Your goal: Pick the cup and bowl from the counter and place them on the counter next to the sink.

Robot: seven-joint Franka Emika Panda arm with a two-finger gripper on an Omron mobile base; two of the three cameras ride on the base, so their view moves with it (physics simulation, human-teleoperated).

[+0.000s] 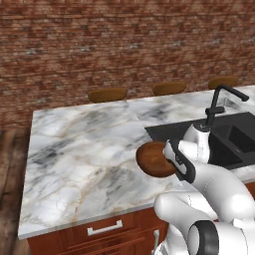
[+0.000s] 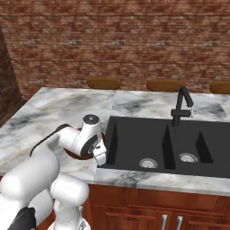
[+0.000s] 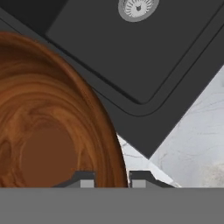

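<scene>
The wide brown wooden bowl (image 1: 153, 159) (image 2: 73, 155) rests on the marble counter (image 1: 84, 144) just left of the black sink (image 1: 234, 139) (image 2: 152, 143). My gripper (image 1: 170, 158) (image 2: 99, 158) reaches down at the bowl's sink-side rim. In the hand view the bowl (image 3: 48, 131) lies on the left, and the gripper (image 3: 113, 180) straddles its rim, one fingertip inside and one outside. Whether the pads press on the rim is unclear. The sink's corner and drain (image 3: 138, 8) lie beyond. The cup is out of view.
A black angular faucet (image 1: 219, 102) (image 2: 181, 105) stands behind the sink. Brown round stool seats (image 1: 107, 93) (image 2: 103, 83) line the far side of the counter, in front of a brick wall. Broad marble stretches left of the bowl; the front edge is close.
</scene>
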